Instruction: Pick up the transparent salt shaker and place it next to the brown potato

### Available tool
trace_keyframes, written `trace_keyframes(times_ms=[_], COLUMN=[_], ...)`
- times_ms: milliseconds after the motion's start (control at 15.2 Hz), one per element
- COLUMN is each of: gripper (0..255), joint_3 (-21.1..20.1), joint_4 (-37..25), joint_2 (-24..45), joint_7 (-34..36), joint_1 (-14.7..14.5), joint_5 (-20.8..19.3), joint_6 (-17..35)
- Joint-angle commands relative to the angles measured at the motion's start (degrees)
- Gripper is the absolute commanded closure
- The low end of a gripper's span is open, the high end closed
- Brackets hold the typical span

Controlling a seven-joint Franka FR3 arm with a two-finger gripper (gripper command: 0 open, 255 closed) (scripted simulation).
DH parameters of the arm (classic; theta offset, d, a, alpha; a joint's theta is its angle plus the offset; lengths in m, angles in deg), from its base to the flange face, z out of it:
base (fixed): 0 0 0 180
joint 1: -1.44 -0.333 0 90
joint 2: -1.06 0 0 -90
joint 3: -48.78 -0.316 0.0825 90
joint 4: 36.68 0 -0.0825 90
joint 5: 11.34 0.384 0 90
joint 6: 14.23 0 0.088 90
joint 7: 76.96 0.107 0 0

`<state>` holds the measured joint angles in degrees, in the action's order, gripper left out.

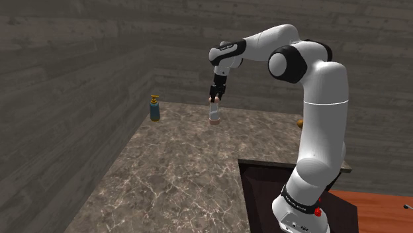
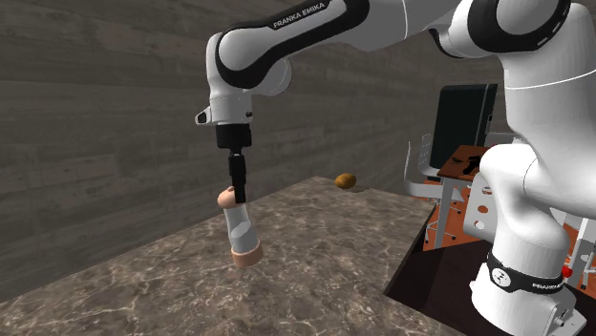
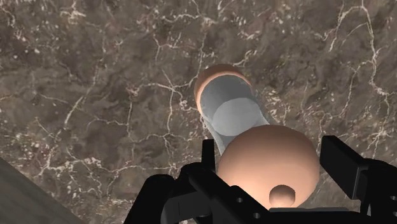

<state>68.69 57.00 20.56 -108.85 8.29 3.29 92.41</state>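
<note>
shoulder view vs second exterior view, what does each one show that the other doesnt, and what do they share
Shoulder view's own: a teal bottle with a yellow top, standing by the wall. Second exterior view's own: a black monitor past the counter's edge, and the brown potato in plain sight. Shared: the gripper clasping the salt shaker over the marbled counter.

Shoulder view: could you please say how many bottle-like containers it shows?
2: the clear salt shaker clasped by the gripper, and a teal bottle on the counter by the far wall. Others may hide behind the arm.
</note>
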Motion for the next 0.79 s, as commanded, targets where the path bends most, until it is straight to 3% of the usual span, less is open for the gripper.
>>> trace_keyframes(times_ms=[0,726], gripper=[255,255], joint_3=[0.1,0.4], joint_4=[-1.2,-8.2], joint_2=[-0.3,-1.3], joint_7=[0.3,1.6], joint_1=[0.0,0.4], joint_5=[-0.2,-0.9], joint_6=[-1.4,-9.3])
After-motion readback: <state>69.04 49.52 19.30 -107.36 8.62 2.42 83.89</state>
